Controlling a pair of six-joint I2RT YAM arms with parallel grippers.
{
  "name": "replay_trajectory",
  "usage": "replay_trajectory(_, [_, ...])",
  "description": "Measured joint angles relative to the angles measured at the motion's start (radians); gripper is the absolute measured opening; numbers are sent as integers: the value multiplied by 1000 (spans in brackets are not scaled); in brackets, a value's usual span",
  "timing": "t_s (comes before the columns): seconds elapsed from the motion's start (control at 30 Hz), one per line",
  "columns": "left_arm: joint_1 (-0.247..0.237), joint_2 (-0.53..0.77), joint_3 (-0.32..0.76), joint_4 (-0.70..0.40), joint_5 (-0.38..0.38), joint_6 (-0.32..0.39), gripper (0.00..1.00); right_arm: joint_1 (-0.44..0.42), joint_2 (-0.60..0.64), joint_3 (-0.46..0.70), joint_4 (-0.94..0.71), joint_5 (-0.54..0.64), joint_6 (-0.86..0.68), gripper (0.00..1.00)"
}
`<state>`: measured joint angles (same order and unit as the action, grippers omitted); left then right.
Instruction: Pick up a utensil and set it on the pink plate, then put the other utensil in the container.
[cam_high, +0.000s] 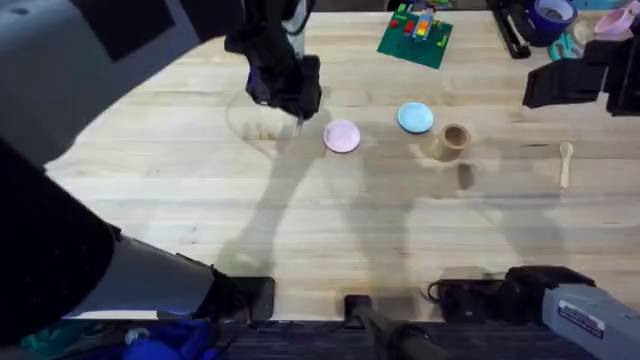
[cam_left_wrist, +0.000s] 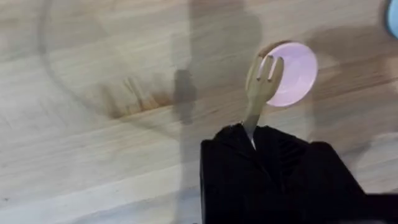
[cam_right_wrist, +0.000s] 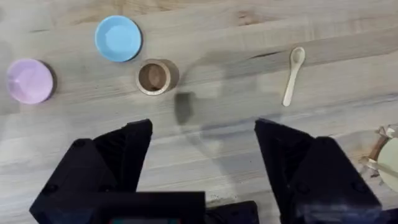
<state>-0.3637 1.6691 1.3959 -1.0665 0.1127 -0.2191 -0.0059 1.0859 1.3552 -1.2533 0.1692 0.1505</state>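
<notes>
Left gripper (cam_left_wrist: 254, 142) clamped on fork (cam_left_wrist: 260, 87), apparently raised above table (cam_high: 300, 220), pink plate (cam_high: 342, 136) at its 3 o'clock. Right gripper (cam_right_wrist: 204, 140) spread wide, holding nothing. Spoon (cam_high: 565, 163) lies at 3 o'clock of cup (cam_high: 454, 139).

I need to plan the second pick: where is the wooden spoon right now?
The wooden spoon lies flat on the table on the right side of the overhead view, to the right of the tan container, apart from it, with bare wood around it.
</notes>
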Motion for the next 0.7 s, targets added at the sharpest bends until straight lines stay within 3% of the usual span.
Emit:
replay_trajectory(0.2, [-25,0,33,8,3,18,42,0,0,0,0,0,0,996])
replay_trajectory(0.53, [-178,0,33,103,-5,20,42,0,0,0,0,0,0,996])
replay_trajectory(0.7, [-187,4,33,126,-13,-10,42,0,0,0,0,0,0,996])
